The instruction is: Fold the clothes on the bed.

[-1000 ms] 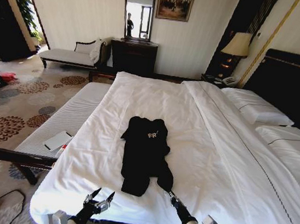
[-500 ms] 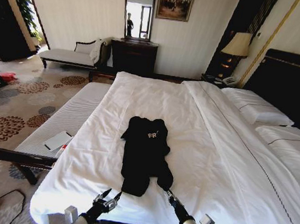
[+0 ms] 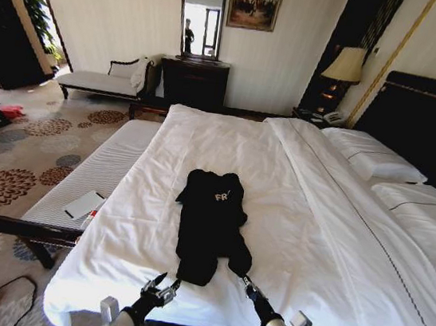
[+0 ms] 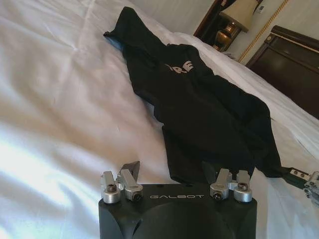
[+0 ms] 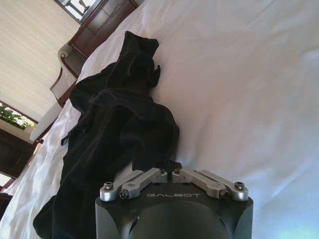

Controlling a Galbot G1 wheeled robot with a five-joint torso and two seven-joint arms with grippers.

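A crumpled black short-sleeved T-shirt of soft fabric with white chest lettering (image 3: 210, 222) lies on the white duvet of the very large dark-framed bed (image 3: 311, 248), near the foot edge. The left gripper (image 3: 161, 288) sits just beside the shirt's hem at its nearer left corner, fingers apart. The right gripper (image 3: 241, 278) is at the shirt's nearer right corner, fingers clamped together on a fold of the fabric.

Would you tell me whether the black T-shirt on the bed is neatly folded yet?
Not neatly folded: the T-shirt lies bunched into a narrow, rumpled strip on the bed, lettering partly hidden, with the right hand shut on its near corner.
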